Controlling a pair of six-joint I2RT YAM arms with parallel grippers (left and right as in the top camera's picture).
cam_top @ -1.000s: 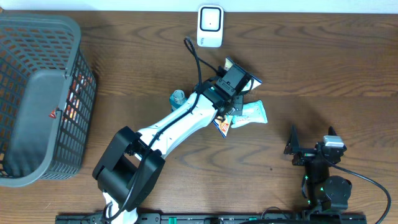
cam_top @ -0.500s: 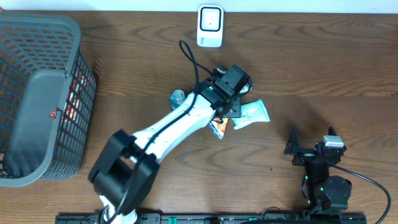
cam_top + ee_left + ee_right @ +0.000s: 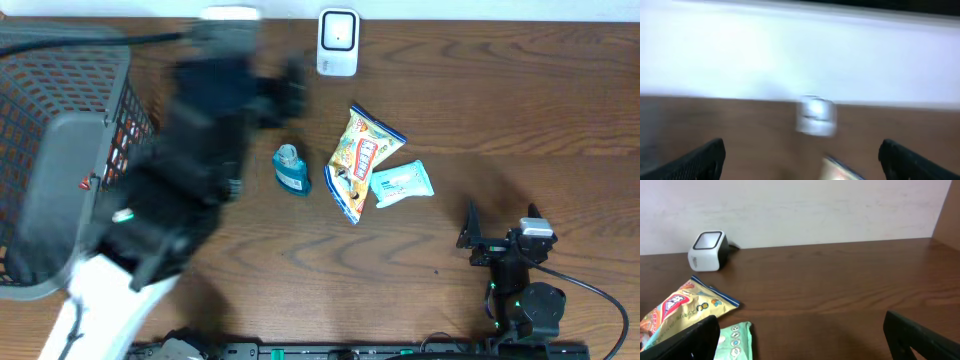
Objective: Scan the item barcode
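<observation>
The yellow snack bag (image 3: 362, 160) lies flat on the table below the white barcode scanner (image 3: 338, 42), with nothing holding it. My left arm is a dark motion blur at the upper left. Its gripper (image 3: 287, 88) stays well left of the bag. In the left wrist view this gripper (image 3: 802, 165) is open and empty, facing the blurred scanner (image 3: 815, 115), with a corner of the bag (image 3: 842, 172) at the bottom edge. My right gripper (image 3: 500, 222) rests open at the lower right. Its wrist view shows the scanner (image 3: 708, 251) and the bag (image 3: 685, 305).
A green wipes pack (image 3: 402, 184) lies just right of the bag and is also visible as a wipes pack (image 3: 735, 340) in the right wrist view. A small blue item (image 3: 291, 170) sits left of the bag. A grey mesh basket (image 3: 40, 90) fills the left side.
My left gripper opened and let go of the snack bag, which now lies on the table. The left arm swung fast up and to the left. The right arm stayed still.
</observation>
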